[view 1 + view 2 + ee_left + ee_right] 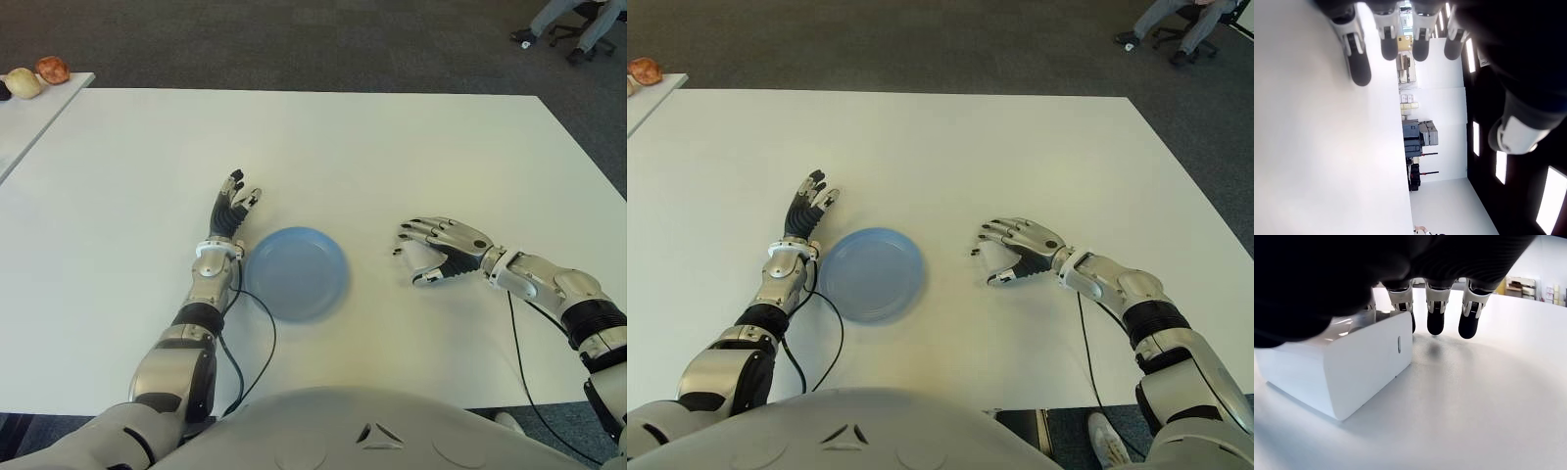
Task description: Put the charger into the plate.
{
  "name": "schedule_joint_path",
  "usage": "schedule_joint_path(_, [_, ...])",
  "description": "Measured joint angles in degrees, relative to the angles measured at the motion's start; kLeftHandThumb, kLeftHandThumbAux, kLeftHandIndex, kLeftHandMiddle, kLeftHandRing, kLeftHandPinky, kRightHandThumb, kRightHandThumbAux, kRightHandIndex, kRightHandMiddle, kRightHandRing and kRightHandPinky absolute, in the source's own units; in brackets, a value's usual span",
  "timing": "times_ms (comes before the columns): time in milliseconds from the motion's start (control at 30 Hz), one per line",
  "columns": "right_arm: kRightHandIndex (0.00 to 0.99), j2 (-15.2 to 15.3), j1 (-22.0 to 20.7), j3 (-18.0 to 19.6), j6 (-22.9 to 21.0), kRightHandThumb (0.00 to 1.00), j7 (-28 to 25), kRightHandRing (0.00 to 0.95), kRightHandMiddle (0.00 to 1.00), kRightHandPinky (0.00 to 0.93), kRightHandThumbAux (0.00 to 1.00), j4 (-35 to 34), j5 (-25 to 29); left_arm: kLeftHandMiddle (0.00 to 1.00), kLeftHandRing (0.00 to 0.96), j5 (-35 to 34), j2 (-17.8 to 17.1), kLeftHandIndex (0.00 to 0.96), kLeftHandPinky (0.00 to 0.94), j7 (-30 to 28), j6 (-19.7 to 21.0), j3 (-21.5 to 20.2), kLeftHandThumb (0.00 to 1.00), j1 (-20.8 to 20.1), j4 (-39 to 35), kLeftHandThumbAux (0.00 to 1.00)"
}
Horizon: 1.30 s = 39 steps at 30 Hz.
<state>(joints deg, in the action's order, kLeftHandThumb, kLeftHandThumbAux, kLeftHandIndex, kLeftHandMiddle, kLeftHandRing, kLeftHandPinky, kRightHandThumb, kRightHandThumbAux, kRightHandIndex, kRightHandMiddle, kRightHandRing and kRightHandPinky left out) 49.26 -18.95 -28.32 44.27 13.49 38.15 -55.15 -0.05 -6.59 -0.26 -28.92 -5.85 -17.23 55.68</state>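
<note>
The white boxy charger (pixel 1347 367) lies flat on the white table (pixel 392 147), to the right of the round blue plate (pixel 294 274). My right hand (pixel 409 259) arches over the charger, its fingers (pixel 1436 313) hanging down just past the left end and the thumb at the near side. Three fingertips hover clear of the charger, and it is not lifted. My left hand (pixel 233 206) shows just left of the plate's far rim, fingers (pixel 1359 63) stretched out and holding nothing. The plate has nothing in it.
A black cable (pixel 260 343) loops on the table near the plate's front edge. A second table at the far left carries two roundish objects (pixel 39 73). A seated person's legs (pixel 578 24) and a chair show beyond the far right corner.
</note>
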Motion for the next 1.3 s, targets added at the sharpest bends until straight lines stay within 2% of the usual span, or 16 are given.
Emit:
schedule_joint_path(433, [0.000,-0.11,-0.18,-1.82,-0.99,0.224,3.85,0.000,0.000,0.000,0.144,1.71,-0.91,0.066,0.056,0.00,-0.71,0.028,0.072,-0.70,0.00,-0.02,0.000,1.00,-1.14,0.563])
schedule_joint_path(567, [0.000,-0.43,-0.55,-2.58,-1.36,0.211,6.82,0.000,0.000,0.000,0.152,2.84,-1.91,0.065,0.055,-0.03,-0.88,0.029,0.075,-0.72,0.00,-0.05,0.000,1.39,-1.57,0.562])
schedule_joint_path(900, [0.000,-1.93,-2.91,-6.16,-3.56,0.186,18.48,0.000,0.000,0.000,0.172,7.36,-7.65,0.070,0.061,-0.49,-1.64,0.036,0.076,-1.52,0.01,-0.16,0.000,2.68,-3.00,0.578])
schedule_joint_path(1300, [0.000,-3.97,-6.57,-10.32,-4.48,0.186,25.64,0.000,0.000,0.000,0.179,14.13,-9.53,0.071,0.057,-0.56,-2.05,0.025,0.047,-1.78,1.14,-0.06,0.000,4.19,-5.43,0.595])
